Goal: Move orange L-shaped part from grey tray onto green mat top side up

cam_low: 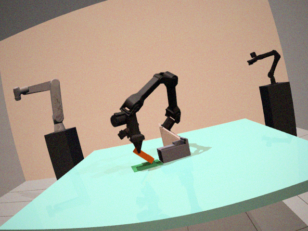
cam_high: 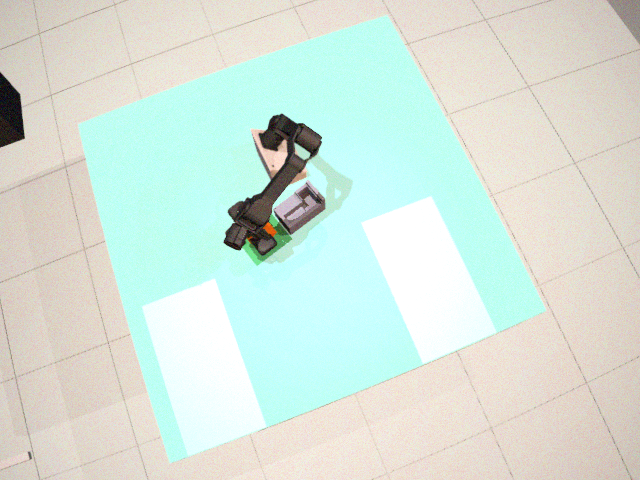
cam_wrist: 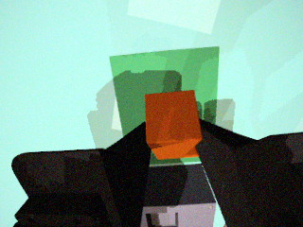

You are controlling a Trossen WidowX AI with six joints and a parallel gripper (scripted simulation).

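Note:
The orange part is held in the air, slanted. In the exterior view the end at the fingers is high and the far end hangs low, toward the tray side. My gripper is shut on the raised end, above the green mat. The low end is close over the mat's tray-side part; whether it touches is unclear. The grey tray stands beside the mat, its pocket empty. In the top view the arm hides the fingertips and much of the part.
A beige slanted block stands behind the tray, by the arm's base. White rectangles on the table are light reflections. Two other arms stand on dark pedestals beyond the table.

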